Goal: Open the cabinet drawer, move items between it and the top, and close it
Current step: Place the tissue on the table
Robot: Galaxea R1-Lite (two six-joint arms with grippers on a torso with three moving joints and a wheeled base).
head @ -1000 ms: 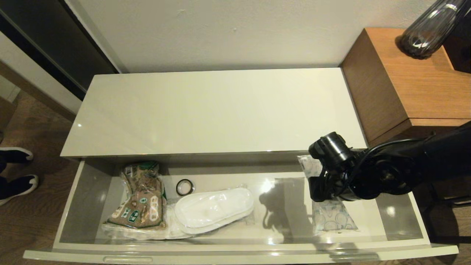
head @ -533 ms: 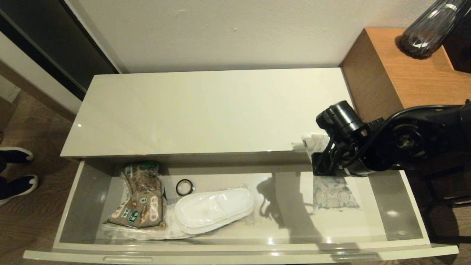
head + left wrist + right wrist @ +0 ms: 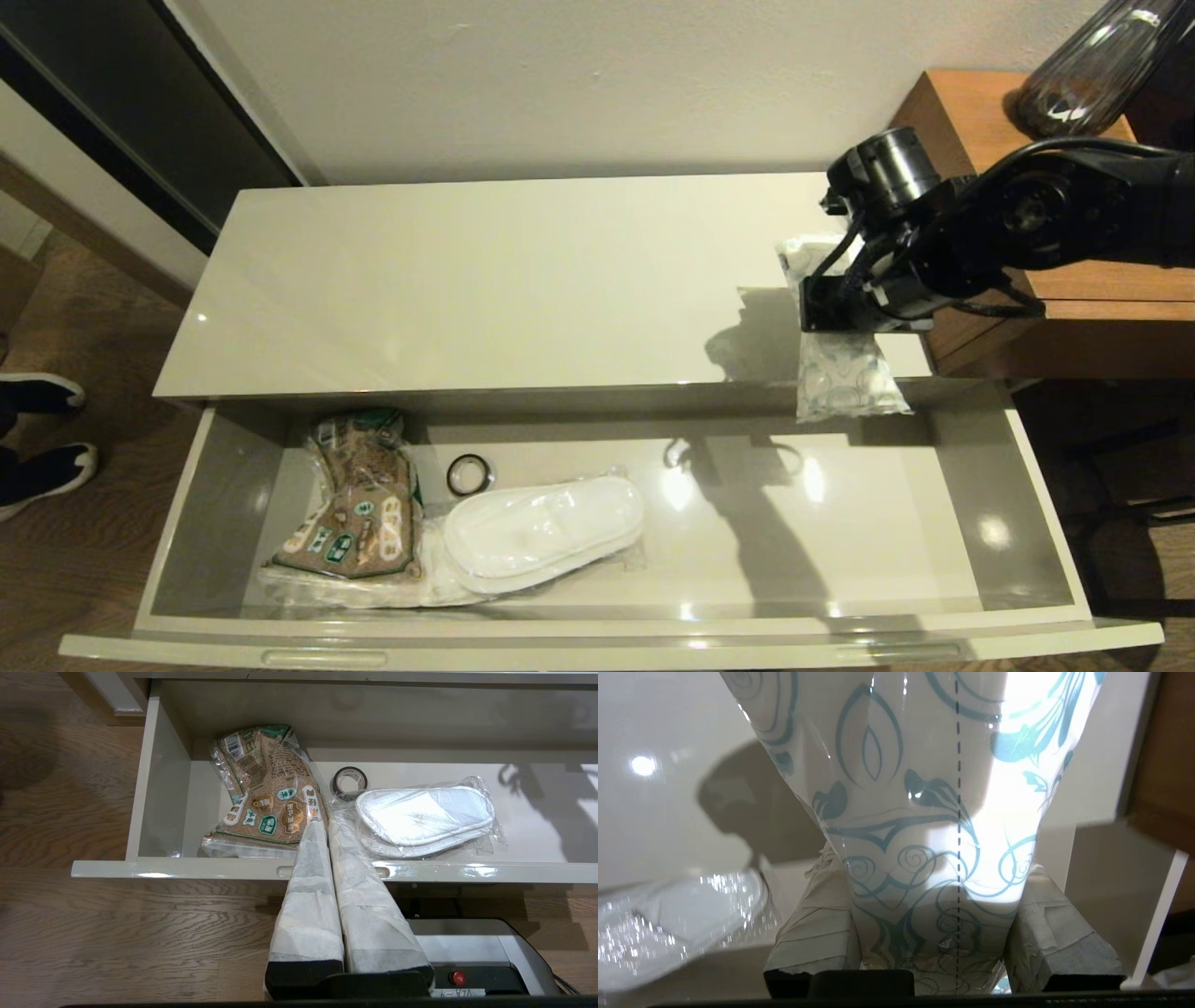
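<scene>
The cabinet drawer (image 3: 597,644) stands pulled out. My right gripper (image 3: 845,308) is shut on the white tissue pack (image 3: 845,378) with blue print, holding it in the air over the right end of the cream top (image 3: 523,280). The pack's lower end hangs past the top's front edge. In the right wrist view the tissue pack (image 3: 924,812) is pinched between the taped fingers (image 3: 817,933). The wrapped white slippers (image 3: 541,532) lie in the drawer's middle left. My left gripper (image 3: 322,826) is shut and empty, parked low in front of the drawer front.
A brown printed packet (image 3: 359,504) and a small black ring (image 3: 468,474) lie in the drawer's left part beside the slippers. The higher orange-brown wooden surface (image 3: 1102,280) with a dark glass vase (image 3: 1083,75) stands right of the cabinet.
My right gripper has lifted the tissue pack out of the drawer's right part and carried it up and back over the right end of the top. The slippers have not moved.
</scene>
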